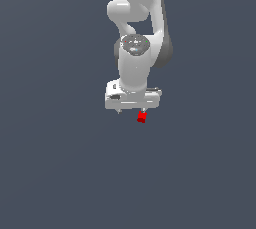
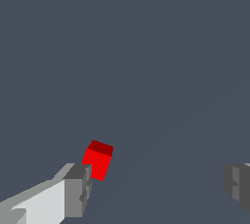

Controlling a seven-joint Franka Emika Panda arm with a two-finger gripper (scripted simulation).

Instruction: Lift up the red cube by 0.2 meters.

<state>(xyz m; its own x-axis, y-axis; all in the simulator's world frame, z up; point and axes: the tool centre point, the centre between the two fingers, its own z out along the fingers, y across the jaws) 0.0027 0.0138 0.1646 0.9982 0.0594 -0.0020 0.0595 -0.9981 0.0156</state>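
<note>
While the exterior view shows our white robot gripper (image 1: 131,110) low, the tiny matte red cube (image 1: 142,117) sits beside one fingertip. Wrist view: jaws spread wide, cube (image 2: 98,161) partly hidden behind one finger (image 2: 78,189), off-centre. We judge: alignment step; next, centre and close.

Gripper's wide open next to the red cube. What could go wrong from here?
1. The cube sits right by one finger, far from the other, not centred in the gripper. Closing now would likely drag or spin it before both pads bite.
2. It looks tilted in the wrist view, so the pads may catch an edge, and it could slip during the lift.
3. In the exterior view the cube is tiny under the hand; a shallow grasp seems possible.
</note>
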